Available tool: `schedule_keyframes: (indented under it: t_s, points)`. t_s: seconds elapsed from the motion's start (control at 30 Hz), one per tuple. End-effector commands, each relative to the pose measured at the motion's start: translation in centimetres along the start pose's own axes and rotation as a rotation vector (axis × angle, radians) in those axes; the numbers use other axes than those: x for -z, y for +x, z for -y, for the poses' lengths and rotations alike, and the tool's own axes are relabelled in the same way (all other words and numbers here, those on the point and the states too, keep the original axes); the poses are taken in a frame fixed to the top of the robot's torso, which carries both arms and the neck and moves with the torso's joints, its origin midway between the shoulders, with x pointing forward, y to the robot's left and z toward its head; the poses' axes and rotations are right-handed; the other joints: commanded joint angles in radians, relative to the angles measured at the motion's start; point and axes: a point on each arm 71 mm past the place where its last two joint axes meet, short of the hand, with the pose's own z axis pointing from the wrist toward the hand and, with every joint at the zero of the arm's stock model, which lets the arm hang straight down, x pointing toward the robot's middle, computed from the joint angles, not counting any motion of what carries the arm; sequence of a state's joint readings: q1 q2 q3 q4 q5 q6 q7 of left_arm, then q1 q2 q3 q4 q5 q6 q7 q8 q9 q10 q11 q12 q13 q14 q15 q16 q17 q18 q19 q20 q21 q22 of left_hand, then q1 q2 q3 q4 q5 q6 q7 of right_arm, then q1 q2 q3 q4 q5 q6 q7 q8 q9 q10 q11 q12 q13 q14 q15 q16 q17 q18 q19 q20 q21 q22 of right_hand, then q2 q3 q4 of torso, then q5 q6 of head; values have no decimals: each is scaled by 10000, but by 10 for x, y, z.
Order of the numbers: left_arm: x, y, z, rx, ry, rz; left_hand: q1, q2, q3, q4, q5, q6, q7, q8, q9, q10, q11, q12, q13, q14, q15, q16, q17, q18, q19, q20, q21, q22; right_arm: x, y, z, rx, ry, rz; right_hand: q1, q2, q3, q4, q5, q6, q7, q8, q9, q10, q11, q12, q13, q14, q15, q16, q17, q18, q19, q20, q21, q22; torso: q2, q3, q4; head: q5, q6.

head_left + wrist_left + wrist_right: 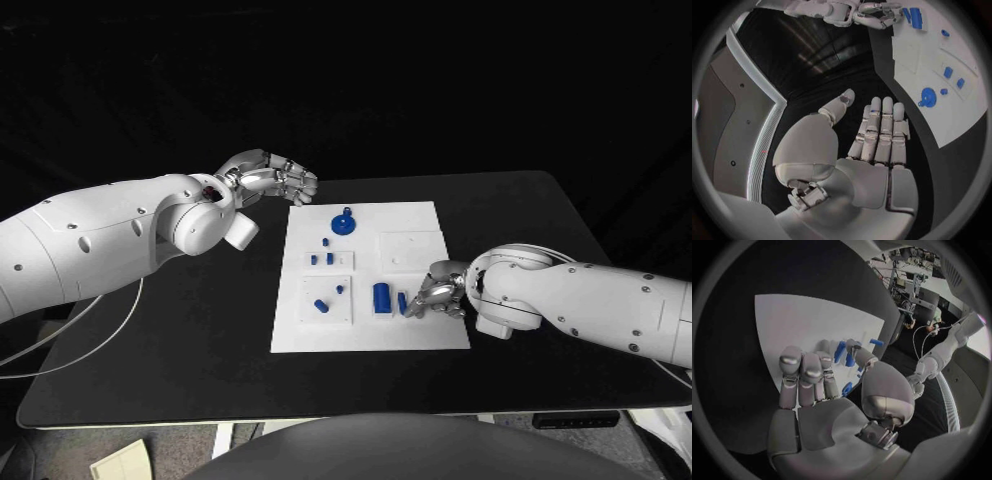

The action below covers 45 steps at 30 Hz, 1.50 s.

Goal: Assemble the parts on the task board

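The right hand is held over the near right part of the flat white rectangular task board, its silver fingers curled down above the plate. Its fingertips are seen in the right wrist view above small blue parts; whether one of these is actually pinched cannot be told. Just beside this hand, on its inner side, a short upright blue block stands on the board, with a thinner blue piece between the block and the fingers.

The left hand is held above the black table just off the board's far left corner, apart from the plate. In the left wrist view its fingers are stretched out side by side with the thumb spread away, and nothing is held in the palm.

Further out on the board, a round blue disc with a small stem lies near the far edge. Two small blue pegs stand in the middle of the left half, and further small blue pieces lie in the near left area.
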<state>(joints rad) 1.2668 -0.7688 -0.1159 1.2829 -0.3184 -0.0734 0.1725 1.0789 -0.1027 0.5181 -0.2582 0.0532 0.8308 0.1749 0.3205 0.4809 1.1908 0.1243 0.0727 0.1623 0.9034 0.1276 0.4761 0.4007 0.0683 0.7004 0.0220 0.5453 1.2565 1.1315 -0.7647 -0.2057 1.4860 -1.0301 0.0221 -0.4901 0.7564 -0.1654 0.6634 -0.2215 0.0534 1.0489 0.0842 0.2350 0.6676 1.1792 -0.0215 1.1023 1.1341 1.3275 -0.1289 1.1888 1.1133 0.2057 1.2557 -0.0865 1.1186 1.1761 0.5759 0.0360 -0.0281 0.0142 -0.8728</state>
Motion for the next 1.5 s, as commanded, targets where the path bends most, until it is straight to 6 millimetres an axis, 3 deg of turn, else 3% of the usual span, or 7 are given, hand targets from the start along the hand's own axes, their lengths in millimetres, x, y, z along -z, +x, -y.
schedule_keyframes:
  t_s: [0.03, 0.27, 0.57, 0.9, 1.07, 1.2, 1.5]
  points:
    - [0, 2, 1, 73, 95, -147, -65, -2, -6, 56, -3, -90, 7, 66, -14, -78, 25, -7, -13, 77, 18, -64, 18, 100, -18, 69, -55, 15, 0, 2, -1, 308, -158, -173, 141, 82, -25, -129, 57, -54, 10, 8, -1, -20, -53, -35, 6, -16, -22, 38, -6, 561, -39, -19, 12, 19, -1, 4, -8, -16, 2]
    - [0, 2, 1, 73, 96, -146, -61, 0, -3, 56, -3, -91, 7, 68, -16, -78, 25, -6, -13, 78, 18, -68, 23, 101, -18, 69, -58, 18, -1, 5, -2, 374, -159, -192, 263, 265, -106, -318, 39, -29, 6, 9, -10, -6, -51, -38, 8, -13, -20, 39, -8, 561, -45, 11, 12, 23, 8, -3, 14, -55, 2]
    - [0, 1, 1, 71, 113, -132, -62, 0, -3, 58, -4, -92, 7, 70, -18, -79, 25, -6, -13, 79, 18, -73, 30, 101, -17, 69, -61, 22, -2, 4, -1, 309, -103, -89, 62, 386, -227, -218, 33, 0, 5, 3, -30, 6, -51, -50, 4, -14, -19, 34, -14, 561, -45, 48, -4, 13, 7, -16, 20, -60, 2]
    - [0, 1, 1, 66, 132, -102, -86, 2, -10, 79, -6, -95, 9, 74, -22, -77, 26, -4, -14, 84, 20, -83, 46, 98, -13, 72, -68, 30, -6, 2, 0, 383, 184, -48, -143, 796, -62, 19, -20, 32, -13, -11, -60, 4, -70, -70, 5, -23, -37, 29, -18, 561, -57, 44, -24, 9, 5, -15, 23, -34, 2]
    - [0, 1, 1, 62, 133, -84, -89, 4, -9, 83, -5, -96, 9, 76, -23, -77, 26, -4, -14, 84, 19, -86, 51, 99, -12, 72, -71, 33, -8, 5, 0, 780, 446, -698, 39, 933, 161, -147, 36, 27, -9, -22, -72, -2, -68, -73, 12, -25, -36, 30, -19, 561, -67, 34, -12, 25, 8, -13, 23, -57, 2]
    - [0, 0, 1, 62, 126, -78, -137, 39, -13, 136, -3, -100, 12, 81, -29, -76, 26, -3, -14, 90, 20, -99, 70, 98, -4, 73, -80, 42, -9, 6, -1, 724, 364, -655, 122, 907, 231, -336, 70, -33, 22, -59, -93, -43, -35, -99, 9, -36, -6, 11, -30, 561, -100, 56, -16, 35, 5, -10, 26, -48, 2]
    - [0, 1, 1, 67, 118, -108, -135, 48, -6, 143, -2, -101, 10, 84, -31, -77, 25, -3, -15, 91, 18, -106, 78, 100, -3, 70, -85, 46, -10, 5, -2, 633, 510, -477, 93, 862, 226, -401, 159, -7, 28, -48, -94, -33, -28, -96, 10, -28, 6, 11, -33, 561, -93, 82, -8, 39, 4, -13, 12, -54, 2]
